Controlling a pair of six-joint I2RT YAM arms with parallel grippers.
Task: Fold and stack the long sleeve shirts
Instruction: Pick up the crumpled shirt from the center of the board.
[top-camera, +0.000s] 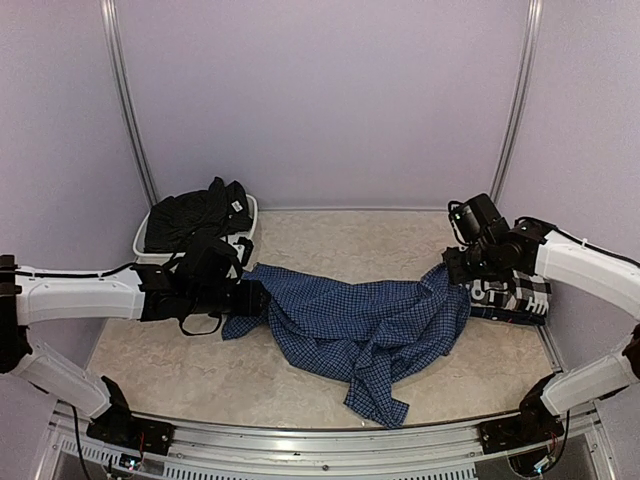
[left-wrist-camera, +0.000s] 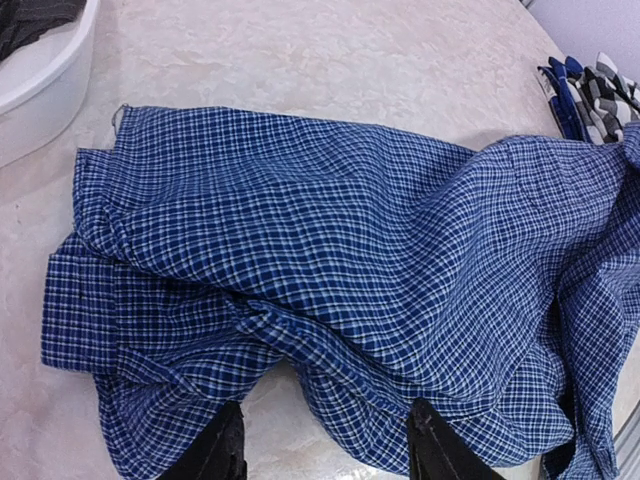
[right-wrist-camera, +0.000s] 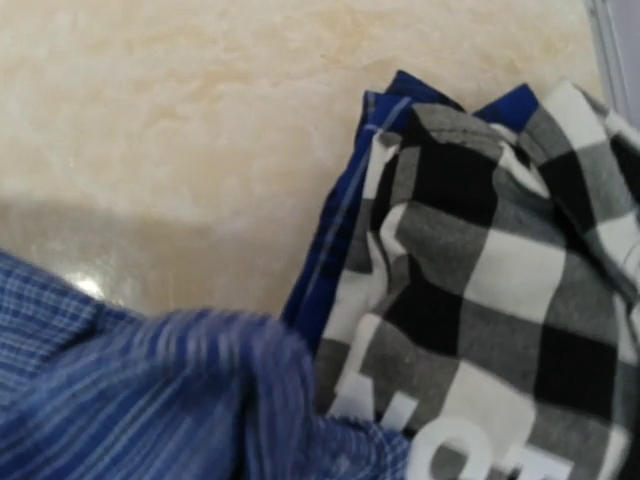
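From above, the bold black-and-white check cloth shirt (top-camera: 528, 292) is partly hidden under the black right gripper, and the right jaws are hidden too. At the right wrist, its white lettering (right-wrist-camera: 450, 445) is cut by the bottom edge and the blue fine-check shirt (right-wrist-camera: 140, 400) is blurred. Only 2 dark tips (left-wrist-camera: 222, 455) of the left jaws show.

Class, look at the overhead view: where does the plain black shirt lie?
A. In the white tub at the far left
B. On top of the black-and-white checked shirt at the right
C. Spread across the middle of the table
A: the black shirt sits bundled in the white tub, while the blue shirt covers the middle.
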